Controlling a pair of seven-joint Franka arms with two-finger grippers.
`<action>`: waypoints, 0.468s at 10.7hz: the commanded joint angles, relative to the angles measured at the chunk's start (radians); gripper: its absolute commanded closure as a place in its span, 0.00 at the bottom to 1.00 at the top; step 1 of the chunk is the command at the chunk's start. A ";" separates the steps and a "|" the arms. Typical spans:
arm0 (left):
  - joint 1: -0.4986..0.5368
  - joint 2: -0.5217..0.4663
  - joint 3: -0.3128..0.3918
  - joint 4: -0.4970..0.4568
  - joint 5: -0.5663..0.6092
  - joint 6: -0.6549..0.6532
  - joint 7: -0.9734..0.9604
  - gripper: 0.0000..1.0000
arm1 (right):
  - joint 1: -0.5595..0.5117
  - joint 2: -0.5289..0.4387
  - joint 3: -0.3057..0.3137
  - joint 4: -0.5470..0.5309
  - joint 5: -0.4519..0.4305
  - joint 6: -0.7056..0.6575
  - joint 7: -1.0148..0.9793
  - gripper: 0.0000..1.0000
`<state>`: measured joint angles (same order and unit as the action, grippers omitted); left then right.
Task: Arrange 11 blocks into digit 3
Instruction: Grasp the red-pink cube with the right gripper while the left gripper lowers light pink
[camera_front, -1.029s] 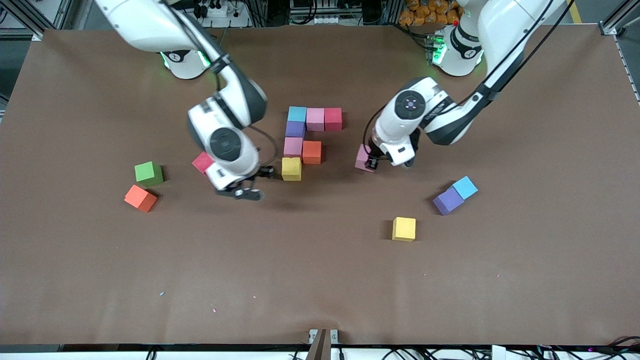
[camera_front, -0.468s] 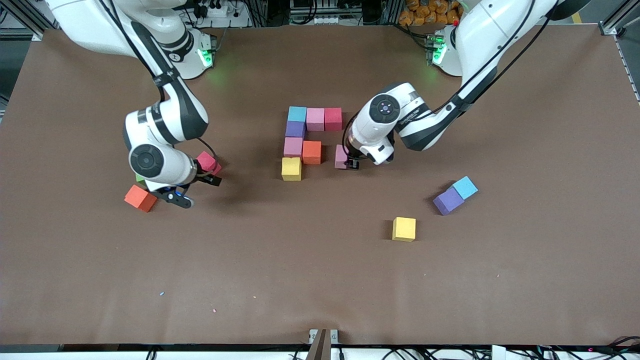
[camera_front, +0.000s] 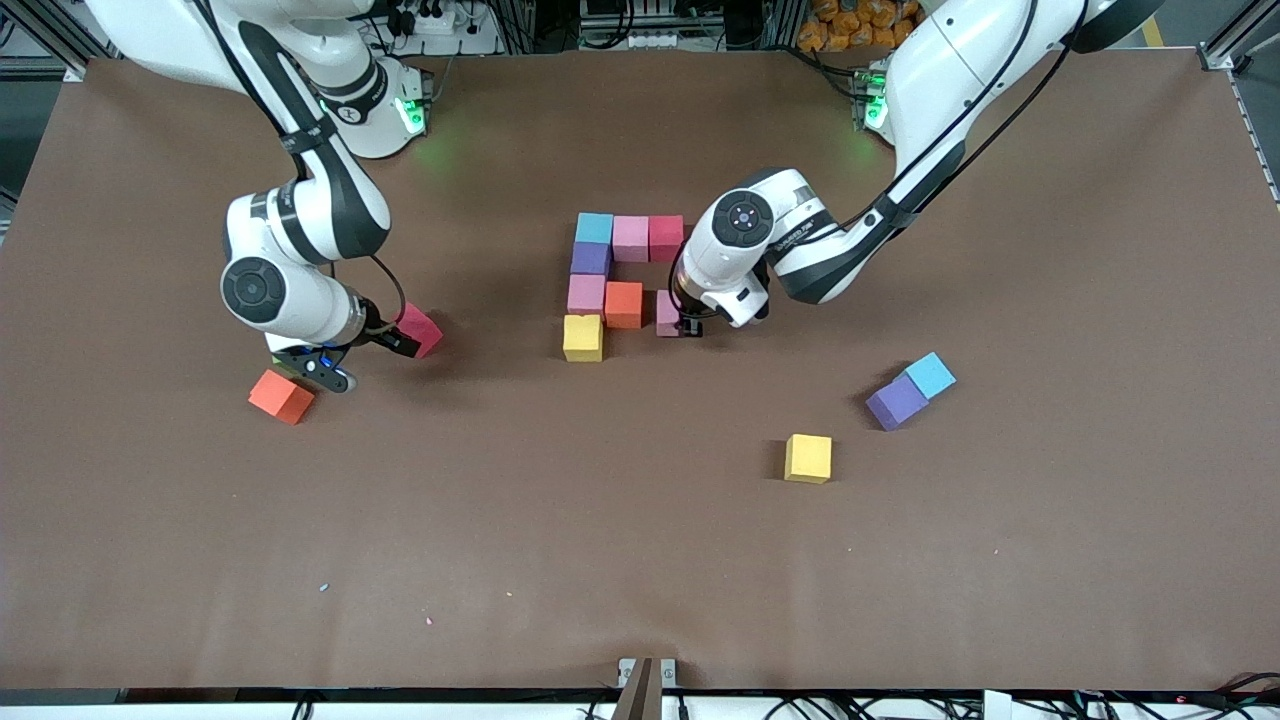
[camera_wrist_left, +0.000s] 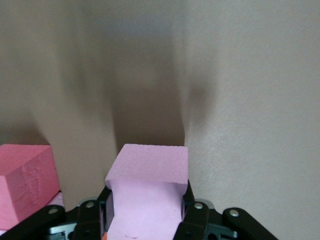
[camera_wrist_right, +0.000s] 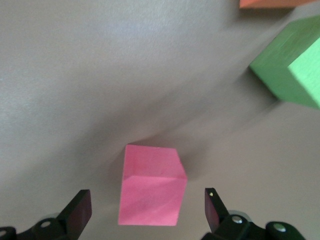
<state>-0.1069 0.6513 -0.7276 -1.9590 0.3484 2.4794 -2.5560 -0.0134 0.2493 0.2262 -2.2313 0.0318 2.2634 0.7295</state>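
Blocks for the digit 3 (camera_front: 620, 283), half built mid-table

Nearest, loose yellow cube (camera_front: 807, 458); then left gripper (camera_front: 684, 325) clamping pink cube (camera_front: 667, 312) beside orange cube (camera_front: 624, 304) (seat flush, square). Right gripper (camera_front: 362, 358) spread wide around red cube (camera_front: 419, 329).

Partial figure (camera_front: 610, 270) mid-table: a row of three, a column of four running nearer the camera from the row's right-arm end, one block beside the column's third. Left gripper (camera_front: 685, 322) sets the held block (camera_front: 667, 312) just beside that one. Touching pair (camera_front: 910, 390) sits toward the left arm's end, single block (camera_front: 808, 458) nearer the camera. Right gripper (camera_front: 368, 362) hangs over the red one of three loose blocks (camera_front: 420, 330) at the right arm's end.
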 joint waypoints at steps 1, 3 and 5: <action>-0.031 0.010 0.008 0.017 0.021 -0.007 -0.023 1.00 | -0.014 -0.044 0.016 -0.100 0.036 0.115 0.008 0.00; -0.037 0.010 0.008 0.017 0.021 -0.008 -0.018 1.00 | -0.014 -0.033 0.016 -0.128 0.037 0.165 0.008 0.00; -0.037 0.021 0.010 0.019 0.021 -0.008 -0.016 1.00 | -0.013 -0.010 0.018 -0.145 0.040 0.198 0.008 0.00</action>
<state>-0.1349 0.6573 -0.7257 -1.9582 0.3484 2.4787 -2.5560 -0.0133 0.2456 0.2291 -2.3446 0.0578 2.4282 0.7306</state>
